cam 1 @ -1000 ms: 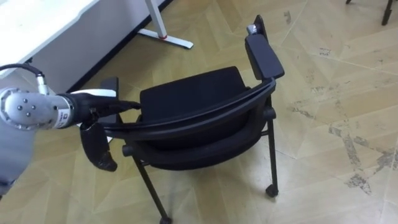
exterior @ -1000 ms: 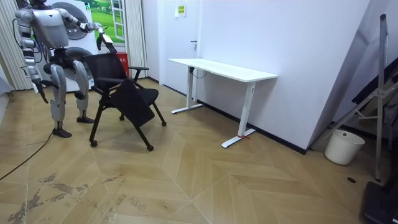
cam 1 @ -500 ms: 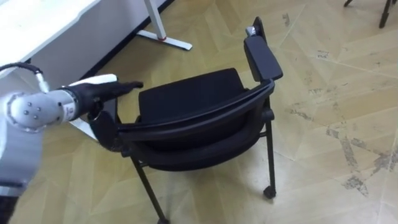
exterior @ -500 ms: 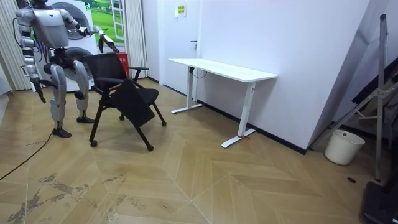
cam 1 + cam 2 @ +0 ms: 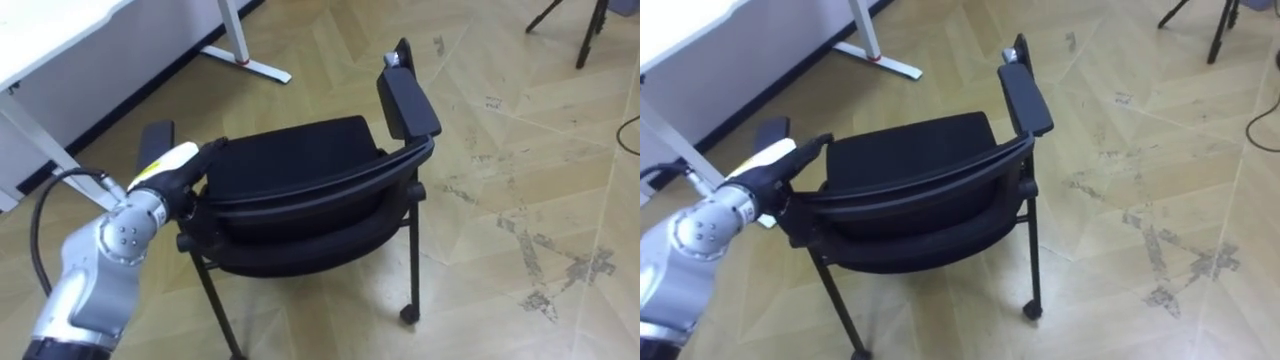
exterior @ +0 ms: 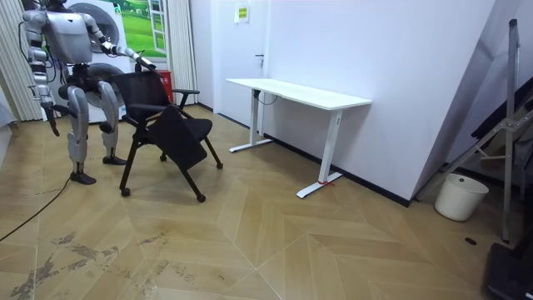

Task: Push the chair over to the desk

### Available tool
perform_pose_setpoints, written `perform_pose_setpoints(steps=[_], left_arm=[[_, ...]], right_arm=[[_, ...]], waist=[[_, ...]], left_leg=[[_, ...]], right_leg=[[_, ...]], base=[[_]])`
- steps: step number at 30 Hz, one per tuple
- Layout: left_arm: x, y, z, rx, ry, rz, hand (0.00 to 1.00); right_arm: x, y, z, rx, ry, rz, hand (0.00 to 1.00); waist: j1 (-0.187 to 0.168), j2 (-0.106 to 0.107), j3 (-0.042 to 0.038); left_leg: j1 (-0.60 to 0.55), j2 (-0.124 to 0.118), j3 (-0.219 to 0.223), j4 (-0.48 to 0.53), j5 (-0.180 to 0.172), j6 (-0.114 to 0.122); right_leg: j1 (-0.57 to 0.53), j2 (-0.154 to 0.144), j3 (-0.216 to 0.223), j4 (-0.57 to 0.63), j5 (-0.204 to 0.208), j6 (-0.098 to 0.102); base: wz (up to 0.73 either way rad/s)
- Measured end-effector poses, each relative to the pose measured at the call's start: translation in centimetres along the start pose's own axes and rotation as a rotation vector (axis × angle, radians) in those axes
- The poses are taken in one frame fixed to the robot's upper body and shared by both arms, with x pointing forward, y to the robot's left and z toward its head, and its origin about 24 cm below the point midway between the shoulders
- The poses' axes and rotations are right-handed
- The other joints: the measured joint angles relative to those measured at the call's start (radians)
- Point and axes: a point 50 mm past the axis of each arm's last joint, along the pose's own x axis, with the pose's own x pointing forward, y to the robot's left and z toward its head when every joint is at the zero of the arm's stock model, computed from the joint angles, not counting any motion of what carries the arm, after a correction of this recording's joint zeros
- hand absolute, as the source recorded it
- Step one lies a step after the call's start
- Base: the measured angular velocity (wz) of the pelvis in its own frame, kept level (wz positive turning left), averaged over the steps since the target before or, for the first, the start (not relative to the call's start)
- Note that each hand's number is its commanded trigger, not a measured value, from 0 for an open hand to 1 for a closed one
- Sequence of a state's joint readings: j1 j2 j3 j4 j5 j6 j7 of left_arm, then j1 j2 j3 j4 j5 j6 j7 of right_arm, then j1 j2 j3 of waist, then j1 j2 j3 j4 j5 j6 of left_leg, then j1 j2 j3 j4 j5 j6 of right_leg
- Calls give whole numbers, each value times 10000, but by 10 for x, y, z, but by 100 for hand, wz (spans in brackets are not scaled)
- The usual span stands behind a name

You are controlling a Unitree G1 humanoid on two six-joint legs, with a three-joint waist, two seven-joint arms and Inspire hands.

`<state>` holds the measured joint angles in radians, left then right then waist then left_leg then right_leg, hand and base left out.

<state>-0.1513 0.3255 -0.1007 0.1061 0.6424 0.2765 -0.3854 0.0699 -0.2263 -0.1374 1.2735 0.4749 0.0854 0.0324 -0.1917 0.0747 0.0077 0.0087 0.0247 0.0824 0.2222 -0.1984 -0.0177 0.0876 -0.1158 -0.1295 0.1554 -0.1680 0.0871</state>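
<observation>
A black chair (image 5: 300,160) with a padded seat, a curved backrest, two armrests and castored legs was seen standing on a worn wooden parquet floor (image 5: 520,130). Its backrest was turned to the near side. A white desk on white legs (image 5: 60,20) was seen at the far left, apart from the chair. The left hand (image 5: 175,165) was stretched out at the left end of the backrest's top edge, just beside the left armrest. Its fingers were held straight and close together, clamped on nothing. In the room view the robot was seen standing upright behind the chair. The right hand (image 6: 48,112) was hung low at its side, and that hand's fingers were open.
</observation>
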Motion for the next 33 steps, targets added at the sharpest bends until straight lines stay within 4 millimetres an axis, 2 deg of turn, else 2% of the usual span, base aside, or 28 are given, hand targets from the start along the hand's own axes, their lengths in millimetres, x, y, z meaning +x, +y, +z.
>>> perform_pose_setpoints(steps=[3, 14, 15, 16, 17, 18, 19, 24, 28, 33], left_arm=[[1, -4, 2, 8, -51, -47, 0], [2, -7, 5, 221, -149, -36, 0], [2, -7, 4, 235, -141, -63, 11], [2, -7, 4, 243, -136, -87, 44], [2, -7, 4, 248, -134, -100, 61], [2, -7, 4, 261, -130, -118, 74], [2, -7, 4, 272, -127, -131, 100], [1, -8, 5, 544, -178, -275, 100], [0, -7, 4, 1114, -214, -631, 100], [-1, -7, 6, 1573, -322, -745, 100]], right_arm=[[0, 1, 0, 0, 26, 89, 0], [0, 3, 1, 167, -8, 201, 0], [0, 3, 1, 166, -8, 218, 0], [0, 3, 1, 166, -10, 230, 0], [0, 3, 1, 166, -13, 231, 0], [0, 3, 2, 167, -25, 234, 0], [0, 4, 2, 166, -39, 243, 0], [0, 5, 6, 108, -207, 327, 0], [0, 9, 12, -401, -384, 390, 0], [0, 11, 13, -797, -441, 647, 0]], waist=[[-68, 84, -1], [-188, 59, 18], [-201, 57, 18], [-208, 56, 19], [-209, 56, 19], [-211, 57, 19], [-212, 57, 19], [-215, 70, 18], [-297, 214, 17], [-326, 372, 59]], left_leg=[[14, 0, 7, -35, 2, -3], [-9, -4, 4, -111, 3, -3], [-5, -4, 8, -163, 7, -2], [-4, -4, 9, -168, 10, -3], [-4, -4, 9, -170, 11, -4], [-3, -3, 9, -173, 14, -5], [-2, -4, 8, -174, 14, -6], [-14, -5, 6, -161, 14, -6], [-47, -5, 4, -52, 13, -5], [-50, -4, 3, -61, 14, -5]], right_leg=[[-3, 2, 18, -8, -1, 2], [7, 1, 25, -18, -1, 2], [6, 1, 34, -19, -2, 3], [4, 1, 38, -21, -2, 3], [4, 1, 38, -24, -3, 4], [4, 2, 38, -28, -4, 6], [4, 1, 38, -30, -6, 8], [6, 1, 46, -33, -6, 10], [-3, 1, 50, -38, -5, 8], [-14, -2, 49, -37, -5, 8]], base=[[-1], [0], [0], [0], [0], [0], [0], [0], [0], [0]])
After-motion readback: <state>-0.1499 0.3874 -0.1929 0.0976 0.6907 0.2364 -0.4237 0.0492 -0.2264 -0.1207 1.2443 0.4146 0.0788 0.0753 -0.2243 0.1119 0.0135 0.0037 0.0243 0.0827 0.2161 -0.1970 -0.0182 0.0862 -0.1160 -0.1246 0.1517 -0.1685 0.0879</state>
